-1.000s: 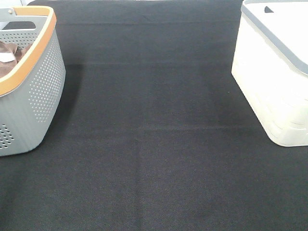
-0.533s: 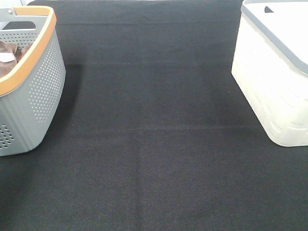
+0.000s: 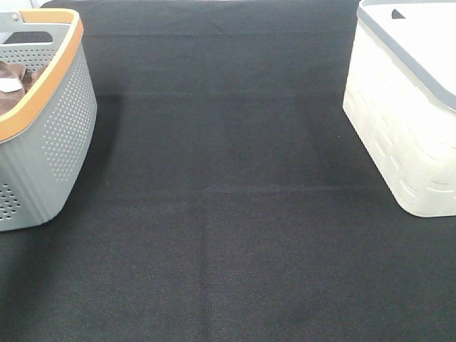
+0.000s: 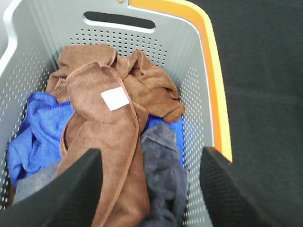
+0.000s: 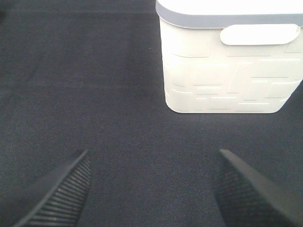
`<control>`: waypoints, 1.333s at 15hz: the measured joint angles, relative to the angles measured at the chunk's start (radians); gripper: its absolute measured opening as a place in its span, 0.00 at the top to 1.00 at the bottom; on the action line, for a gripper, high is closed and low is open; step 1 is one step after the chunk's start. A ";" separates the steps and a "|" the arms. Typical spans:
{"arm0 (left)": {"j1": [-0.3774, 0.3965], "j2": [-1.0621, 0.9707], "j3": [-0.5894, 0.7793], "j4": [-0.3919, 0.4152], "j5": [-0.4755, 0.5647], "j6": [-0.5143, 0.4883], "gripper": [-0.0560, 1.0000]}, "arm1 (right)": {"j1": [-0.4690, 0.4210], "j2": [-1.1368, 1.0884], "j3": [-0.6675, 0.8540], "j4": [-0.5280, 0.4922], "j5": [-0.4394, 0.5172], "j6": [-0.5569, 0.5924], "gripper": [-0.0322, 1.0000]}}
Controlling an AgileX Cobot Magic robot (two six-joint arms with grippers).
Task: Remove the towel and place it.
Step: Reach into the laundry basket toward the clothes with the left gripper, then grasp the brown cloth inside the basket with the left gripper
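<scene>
The reddish-brown towel with a white tag lies crumpled on top of the pile in the grey basket. A bit of it shows in the high view. My left gripper hovers open above the basket, its fingers either side of the towel's lower part and apart from it. More brown cloth lies bunched beside the towel. My right gripper is open and empty over the black table. Neither gripper shows in the high view.
A blue cloth and a grey cloth lie under the towel. The grey basket with orange rim stands at the left, a white basket with grey rim at the right, also in the right wrist view. Black cloth covers the table.
</scene>
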 joint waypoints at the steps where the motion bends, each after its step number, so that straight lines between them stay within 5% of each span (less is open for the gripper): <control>1: 0.000 0.055 -0.070 0.016 0.046 -0.002 0.40 | 0.000 0.000 0.000 0.000 0.000 0.000 0.30; 5: 0.010 0.225 -0.305 0.067 0.230 -0.006 0.40 | 0.000 0.000 0.000 0.000 0.000 0.000 0.30; 8: 0.093 0.356 -0.459 0.062 0.314 -0.007 0.40 | 0.000 0.000 0.000 0.000 0.000 0.000 0.30; 12: 0.240 0.511 -0.603 -0.141 0.361 -0.008 0.40 | 0.000 0.000 0.000 0.000 0.000 0.000 0.30; 15: 0.270 0.597 -0.654 -0.290 0.364 -0.037 0.40 | 0.000 0.000 0.000 0.000 0.000 0.000 0.30; 20: 0.271 0.722 -0.749 -0.422 0.364 -0.114 0.40 | 0.000 0.000 0.000 0.000 0.000 0.000 0.30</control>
